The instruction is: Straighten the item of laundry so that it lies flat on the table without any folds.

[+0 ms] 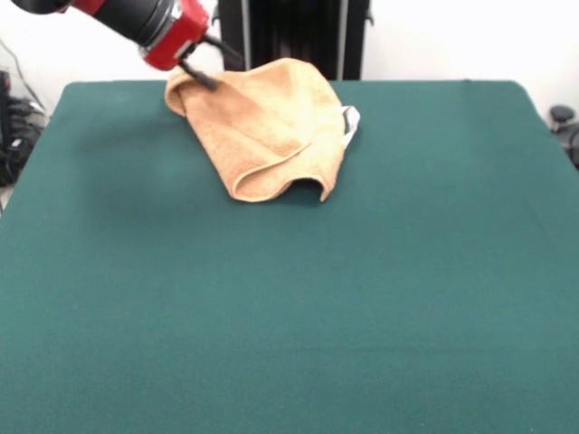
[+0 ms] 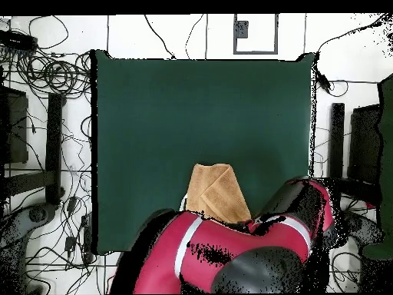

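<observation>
The golden-tan towel (image 1: 271, 127) lies crumpled and folded over itself at the far middle of the green table (image 1: 289, 307), its edges curled under at the front. A white tag (image 1: 351, 119) shows at its right edge. My gripper (image 1: 217, 68) hangs from the red arm head at the towel's far left corner. Its two black fingers (image 1: 201, 77) are apart, both above the cloth. In the overhead view the towel (image 2: 217, 192) lies near the table's (image 2: 199, 115) bottom edge, and the arm hides the gripper.
The red and black arm (image 2: 230, 257) overhangs the table's edge on the robot's side and covers part of the towel. The black pedestal (image 1: 294, 36) stands just behind the towel. Cables and stands lie on the floor around the table (image 2: 54, 77).
</observation>
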Robot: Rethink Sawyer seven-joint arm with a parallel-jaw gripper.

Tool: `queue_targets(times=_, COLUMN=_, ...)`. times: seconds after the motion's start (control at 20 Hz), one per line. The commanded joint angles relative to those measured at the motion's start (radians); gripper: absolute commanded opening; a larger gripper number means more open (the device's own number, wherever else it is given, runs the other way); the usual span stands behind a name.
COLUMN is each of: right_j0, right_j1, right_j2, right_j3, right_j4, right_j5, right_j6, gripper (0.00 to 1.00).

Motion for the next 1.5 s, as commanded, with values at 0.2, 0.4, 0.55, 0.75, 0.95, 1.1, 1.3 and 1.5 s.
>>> queue_targets(times=0.2, right_j0=-0.065, right_j1=-0.052, right_j2=0.086, right_j3=0.095, right_j4=0.194, right_j5=0.489, right_j6=-0.536, gripper=1.00)
queue_targets(times=0.4, right_j0=-0.109, right_j1=-0.180, right_j2=0.090, right_j3=0.228, right_j4=0.280, right_j5=0.608, right_j6=-0.789, gripper=1.00)
queue_targets(times=0.55, right_j0=-0.144, right_j1=-0.250, right_j2=0.109, right_j3=0.305, right_j4=0.370, right_j5=0.661, right_j6=-0.936, gripper=1.00)
queue_targets(times=0.75, right_j0=-0.188, right_j1=-0.260, right_j2=0.123, right_j3=0.354, right_j4=0.455, right_j5=0.637, right_j6=-0.882, gripper=1.00)
queue_targets(times=0.95, right_j0=-0.164, right_j1=-0.169, right_j2=0.130, right_j3=0.305, right_j4=0.243, right_j5=0.460, right_j6=-0.521, gripper=1.00)
queue_targets(times=1.1, right_j0=-0.168, right_j1=-0.112, right_j2=0.138, right_j3=0.265, right_j4=0.105, right_j5=0.324, right_j6=-0.353, gripper=1.00)
queue_targets(times=1.3, right_j0=-0.238, right_j1=-0.094, right_j2=0.146, right_j3=0.256, right_j4=0.103, right_j5=0.317, right_j6=-0.447, gripper=1.00)
queue_targets(times=1.5, right_j0=-0.243, right_j1=-0.100, right_j2=0.146, right_j3=0.276, right_j4=0.139, right_j5=0.306, right_j6=-0.458, gripper=1.00)
